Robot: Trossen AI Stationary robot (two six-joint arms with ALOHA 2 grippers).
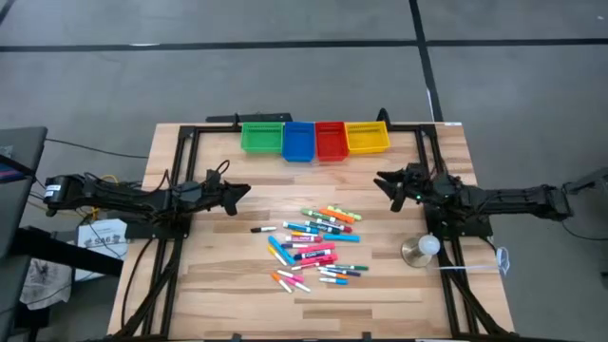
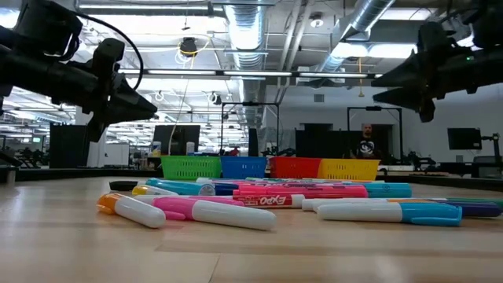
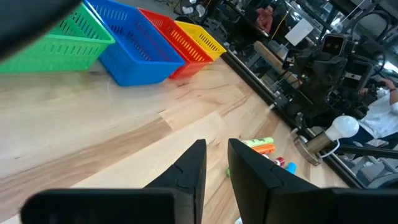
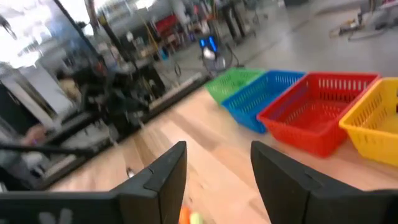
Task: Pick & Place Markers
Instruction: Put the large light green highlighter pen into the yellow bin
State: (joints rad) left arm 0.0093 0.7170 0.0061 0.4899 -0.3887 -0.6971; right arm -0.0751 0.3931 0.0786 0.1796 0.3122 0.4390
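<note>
Wood tabletop (image 1: 218, 275) fills the middle of the high view, with your markers (image 1: 313, 245) scattered loose at lower centre and four bins (image 1: 314, 139) lined up along the top edge. Your left gripper (image 1: 239, 195) hangs left of the pile, fingers nearly together with a slim gap, holding nothing. Your right gripper (image 1: 384, 180) hangs upper right of the pile, fingers apart and empty. Nothing looks picked yet; I judge you're at the approach. Next, spread one gripper, pick an outlying marker and descend onto it.
</note>
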